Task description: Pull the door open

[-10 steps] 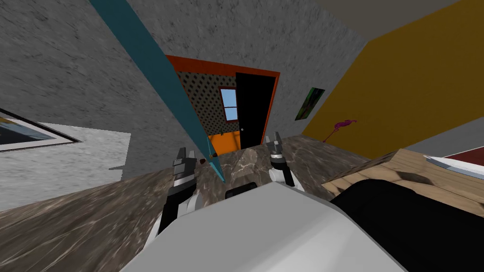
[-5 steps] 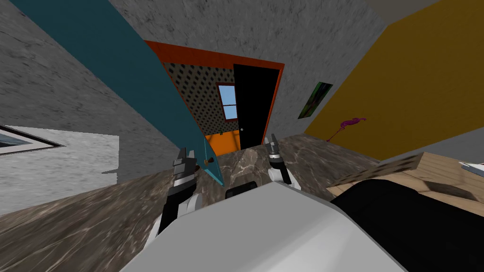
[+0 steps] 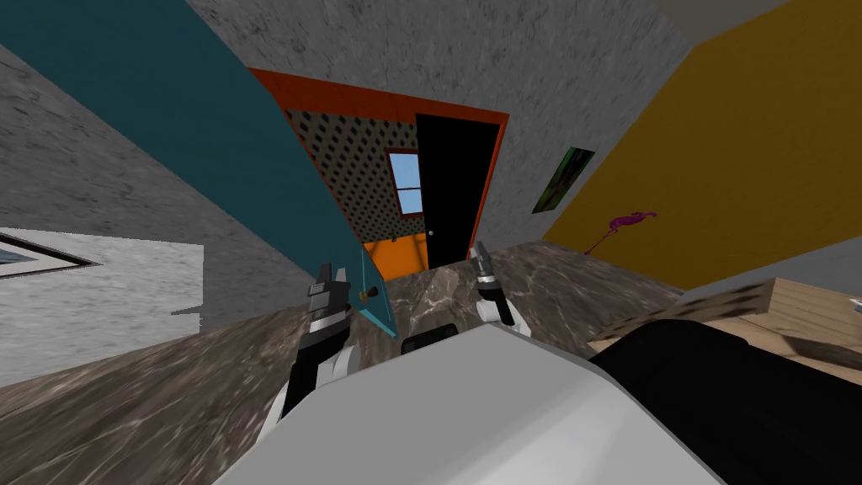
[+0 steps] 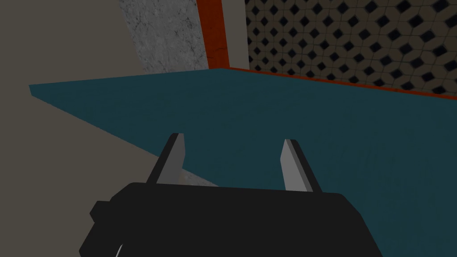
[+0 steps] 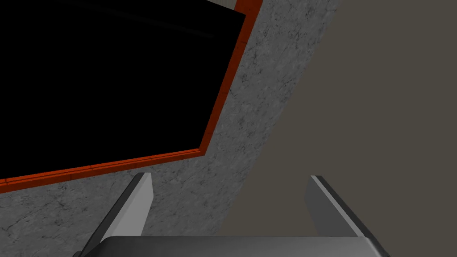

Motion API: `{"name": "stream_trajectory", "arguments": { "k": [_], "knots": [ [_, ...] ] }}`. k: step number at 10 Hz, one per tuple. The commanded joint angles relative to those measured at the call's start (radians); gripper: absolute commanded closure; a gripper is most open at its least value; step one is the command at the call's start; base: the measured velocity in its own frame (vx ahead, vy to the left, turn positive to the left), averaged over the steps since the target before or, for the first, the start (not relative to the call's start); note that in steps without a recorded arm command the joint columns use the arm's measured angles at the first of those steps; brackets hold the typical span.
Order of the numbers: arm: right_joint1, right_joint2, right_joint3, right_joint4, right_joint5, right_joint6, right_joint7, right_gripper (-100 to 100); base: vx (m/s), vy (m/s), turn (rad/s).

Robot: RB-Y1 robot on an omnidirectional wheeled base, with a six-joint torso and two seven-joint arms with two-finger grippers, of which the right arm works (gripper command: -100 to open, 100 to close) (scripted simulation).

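Grey walls (image 3: 547, 76) surround an orange-red door frame (image 3: 362, 99) at 12 o'clock. The teal door (image 3: 210, 143) stands swung wide at 11 o'clock, its knob (image 3: 367, 295) just beside my left gripper (image 3: 332, 274), whose fingers are spread and empty. My right gripper (image 3: 481, 251) is spread too. The pull seems nearly done; next, I would check clearance.

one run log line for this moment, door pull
door: open, swung off frame | left gripper: open, next to knob, holding nothing | right gripper: open, raised, holding nothing
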Motion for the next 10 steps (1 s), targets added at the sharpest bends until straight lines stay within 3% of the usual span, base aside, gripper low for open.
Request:
{"name": "stream_trajectory", "arguments": {
  "k": [1,10],
  "knots": [
    [-0.014,-0.002,-0.004,0.033,0.010,-0.006,0.033,-100,0.107,-0.038,0.002],
    [-0.095,-0.013,-0.031,0.231,0.072,-0.032,0.228,-100,0.098,-0.027,0.002]
  ]
}}
